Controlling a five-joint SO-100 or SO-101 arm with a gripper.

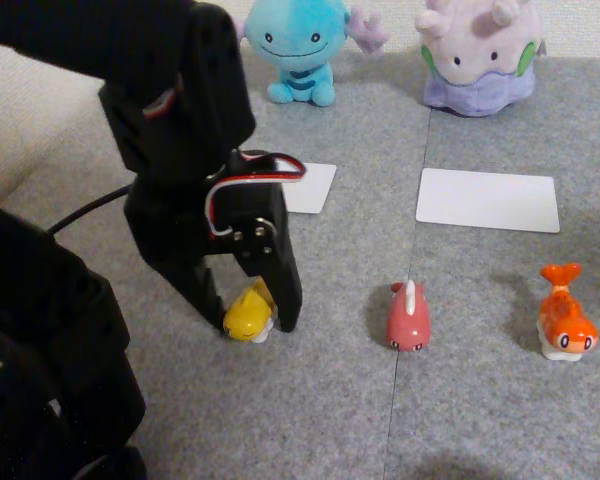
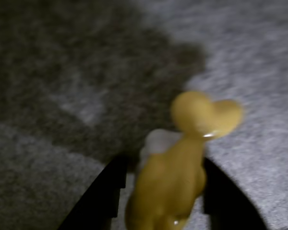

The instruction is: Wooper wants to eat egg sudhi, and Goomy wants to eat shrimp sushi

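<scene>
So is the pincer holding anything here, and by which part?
The pincer flanks the yellow egg sushi toy at its body, one finger per side, tail free. The toy sits on the carpet; a firm clamp cannot be told.

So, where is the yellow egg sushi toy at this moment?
In the other view, the egg sushi toy sits low on the grey mat, left of the pink toy, between the fingers of the end effector. The wrist view shows fingers at both its sides.
</scene>
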